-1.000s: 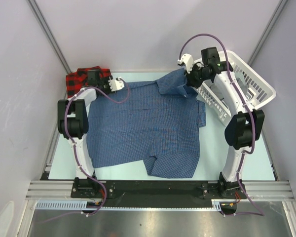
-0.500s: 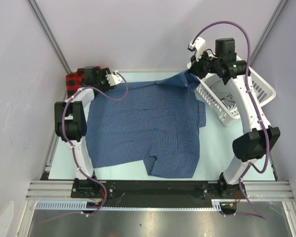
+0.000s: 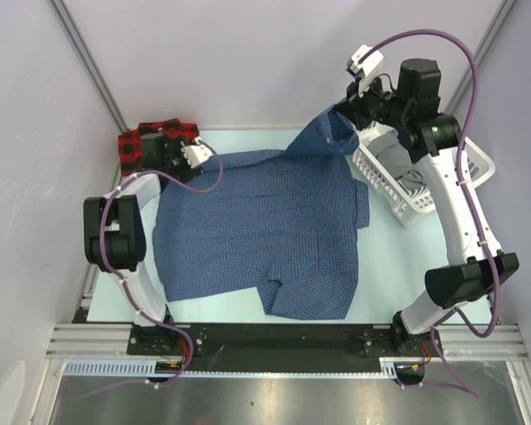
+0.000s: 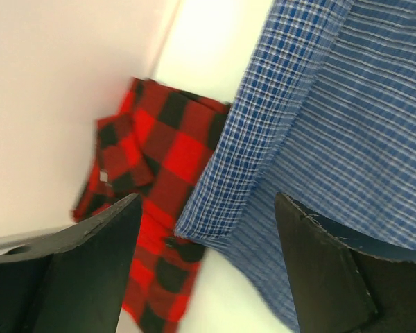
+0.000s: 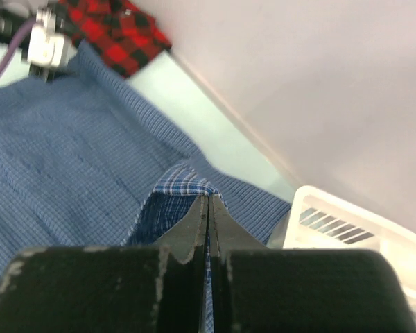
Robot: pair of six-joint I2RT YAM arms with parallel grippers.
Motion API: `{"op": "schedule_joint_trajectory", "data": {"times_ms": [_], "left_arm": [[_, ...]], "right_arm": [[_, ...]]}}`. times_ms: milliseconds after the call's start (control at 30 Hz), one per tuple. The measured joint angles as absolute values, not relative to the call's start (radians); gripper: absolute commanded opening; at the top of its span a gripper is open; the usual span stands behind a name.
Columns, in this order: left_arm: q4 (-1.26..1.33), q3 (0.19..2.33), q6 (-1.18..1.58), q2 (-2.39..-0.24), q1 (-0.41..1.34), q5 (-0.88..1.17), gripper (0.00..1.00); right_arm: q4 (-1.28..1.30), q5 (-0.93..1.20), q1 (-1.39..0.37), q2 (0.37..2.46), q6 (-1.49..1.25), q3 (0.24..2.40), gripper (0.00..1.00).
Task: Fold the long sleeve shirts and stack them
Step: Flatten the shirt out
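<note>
We judge the task to be at an early stage, with most of the work left. The dark blue checked shirt (image 3: 265, 230) lies spread open over the middle of the worktop (image 3: 398, 266), mostly flat, its lower hem toward the left, and we see no fold in it yet. Only its far right corner is off the surface. There our right hand (image 3: 343, 119) is closed tight on a pinch of the blue cloth and holds it raised just beside the white basket (image 3: 465, 150). The right wrist view shows the two fingers pressed together with checked fabric caught between them. Our left hand (image 3: 188, 152) hangs over the shirt's far left edge with its jaws wide apart and nothing between them, as the left wrist view makes plain. The red-and-black plaid shirt (image 3: 142, 142) sits in the far left corner of the worktop against the wall as a compact bundle. The blue shirt's edge reaches it, though we cannot tell whether the two overlap or merely touch. We also cannot tell whether that bundle is properly folded. As we read it, the blue shirt needs flattening, every one of its folds, and then stacking with the plaid one.
</note>
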State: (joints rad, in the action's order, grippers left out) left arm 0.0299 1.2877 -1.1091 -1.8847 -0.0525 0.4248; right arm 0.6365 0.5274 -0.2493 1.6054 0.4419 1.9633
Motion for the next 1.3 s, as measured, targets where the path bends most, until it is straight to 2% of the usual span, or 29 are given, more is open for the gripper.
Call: {"op": "schedule_joint_trajectory", "data": {"times_ms": [133,200,300,567,733,933,1133,1300], "left_arm": [[0.051,1.2,-1.08,-1.849,-0.047,0.427,0.87],[0.075,1.153,-1.06,-1.816,-0.039,0.427,0.96],[0.149,1.088,-1.017,-1.769,-0.003,0.413,1.0],[0.495,0.905,-0.897,-1.714,0.321,0.258,1.0],[0.745,0.939,-0.864,-1.858,0.453,0.133,1.0],[0.905,1.087,-0.886,-2.111,0.468,-0.044,1.0],[0.979,1.032,-0.932,-2.096,0.432,-0.086,1.0],[1.0,0.91,-0.978,-2.01,0.307,-0.102,0.99]], "right_arm": [[0.6,0.511,-0.253,1.577,0.411,1.963,0.0],[0.594,0.504,-0.264,1.557,0.399,1.963,0.0],[0.583,0.496,-0.292,1.525,0.385,1.959,0.0],[0.53,0.457,-0.324,1.505,0.34,1.952,0.0],[0.501,0.426,-0.324,1.509,0.321,1.953,0.0],[0.496,0.386,-0.32,1.522,0.307,1.961,0.0],[0.496,0.366,-0.302,1.526,0.307,1.962,0.0],[0.486,0.362,-0.268,1.526,0.303,1.959,0.0]]}}
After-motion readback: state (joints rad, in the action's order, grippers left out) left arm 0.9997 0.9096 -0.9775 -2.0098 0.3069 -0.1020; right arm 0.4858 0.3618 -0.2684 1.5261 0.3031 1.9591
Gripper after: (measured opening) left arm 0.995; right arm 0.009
